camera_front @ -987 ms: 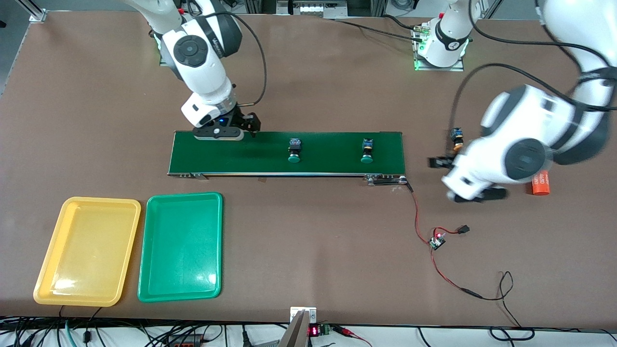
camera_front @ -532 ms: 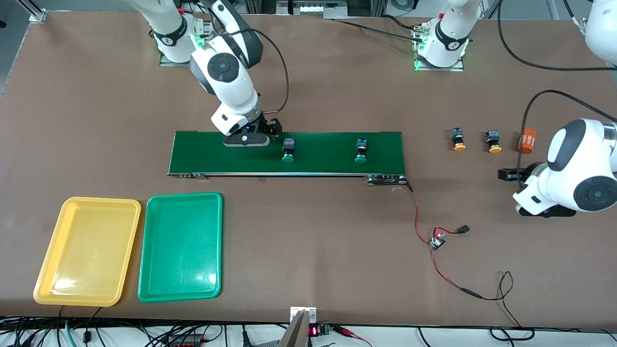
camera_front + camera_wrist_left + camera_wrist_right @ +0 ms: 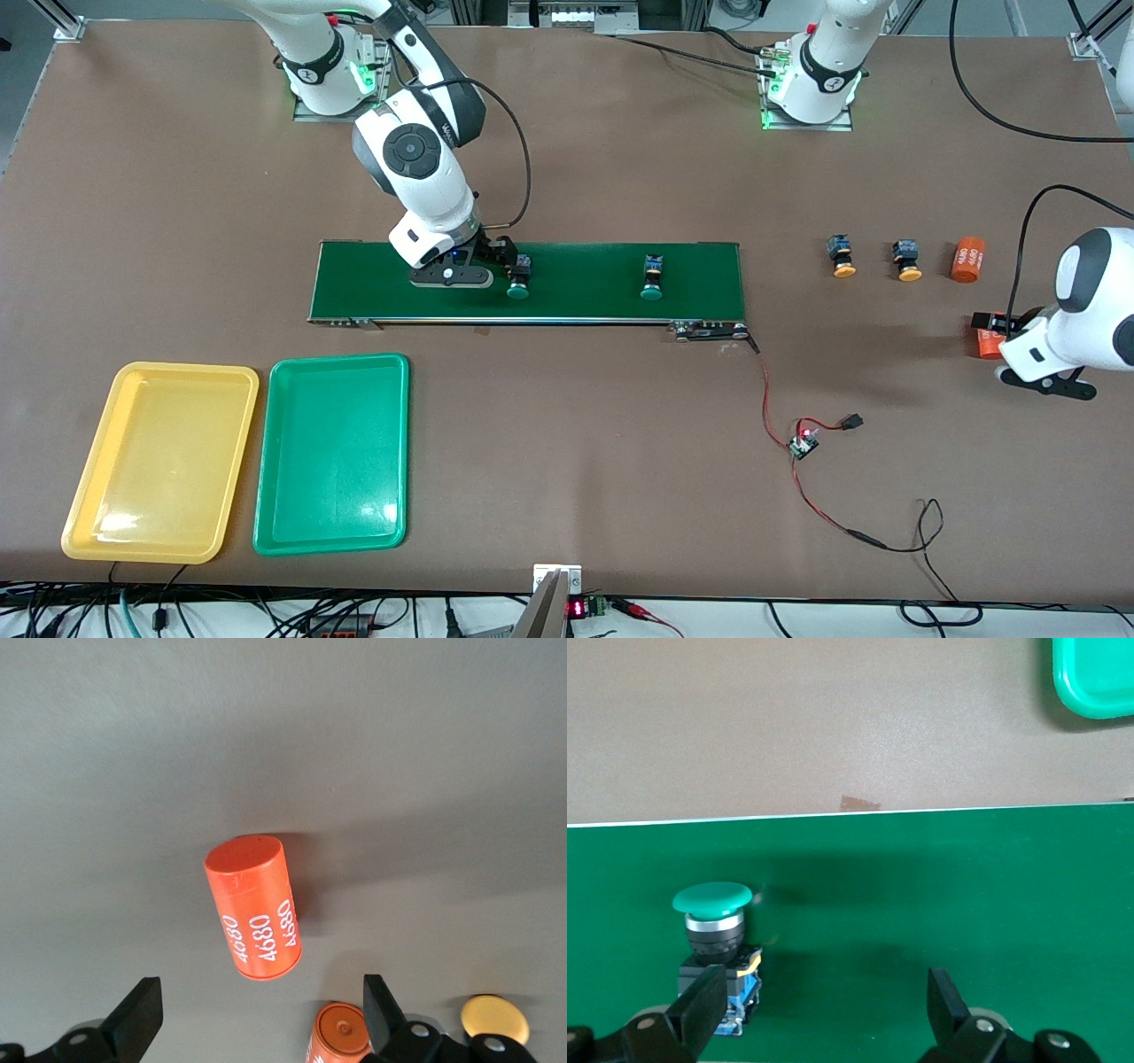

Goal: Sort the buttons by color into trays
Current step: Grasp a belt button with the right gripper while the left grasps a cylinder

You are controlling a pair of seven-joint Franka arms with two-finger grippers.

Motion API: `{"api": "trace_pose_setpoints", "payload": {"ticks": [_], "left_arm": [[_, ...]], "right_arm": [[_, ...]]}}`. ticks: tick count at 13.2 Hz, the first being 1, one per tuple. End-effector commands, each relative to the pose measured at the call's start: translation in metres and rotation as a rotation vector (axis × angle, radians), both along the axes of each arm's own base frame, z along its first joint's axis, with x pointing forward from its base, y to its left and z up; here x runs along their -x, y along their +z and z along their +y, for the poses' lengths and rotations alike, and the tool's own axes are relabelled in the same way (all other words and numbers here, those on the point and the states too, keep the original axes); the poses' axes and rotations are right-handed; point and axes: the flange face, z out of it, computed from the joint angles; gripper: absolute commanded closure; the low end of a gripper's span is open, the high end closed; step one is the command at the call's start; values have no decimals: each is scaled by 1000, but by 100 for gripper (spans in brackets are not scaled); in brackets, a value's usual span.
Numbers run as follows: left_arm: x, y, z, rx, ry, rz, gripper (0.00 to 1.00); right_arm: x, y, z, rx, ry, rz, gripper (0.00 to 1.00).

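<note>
Bright, even overhead light across the table (image 3: 567,177). Soft shadows fall beneath the arms. White glare spots sit on the yellow tray (image 3: 115,527) and green tray (image 3: 372,512). Green lamps glow at both arm bases. The front view is sharp. In the left wrist view the cylinder (image 3: 255,907) casts a soft shadow. In the right wrist view the belt (image 3: 966,895) shows a dim shadow patch.
</note>
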Motion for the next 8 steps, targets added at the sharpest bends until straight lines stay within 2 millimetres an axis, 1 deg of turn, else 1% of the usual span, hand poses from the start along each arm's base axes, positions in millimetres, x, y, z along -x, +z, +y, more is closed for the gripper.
{"api": "trace_pose_setpoints", "payload": {"ticks": [1, 3, 4, 5, 7, 8], "left_arm": [[15, -16, -13, 13, -70, -8, 0], [18, -18, 5, -26, -91, -26, 0], [14, -25, 9, -27, -117, -64, 0], [17, -35, 19, -18, -113, -85, 0], [19, -47, 20, 1, -109, -80, 1], [20, -53, 19, 11, -108, -74, 14]], "right_arm": [[-3, 2, 3, 12, -16, -4, 0], [1, -4, 7, 17, -57, 5, 0], [4, -6, 11, 18, -48, 8, 0], [5, -10, 12, 23, -46, 14, 0], [7, -11, 14, 23, -40, 15, 0], [8, -15, 14, 27, -40, 21, 0]]}}
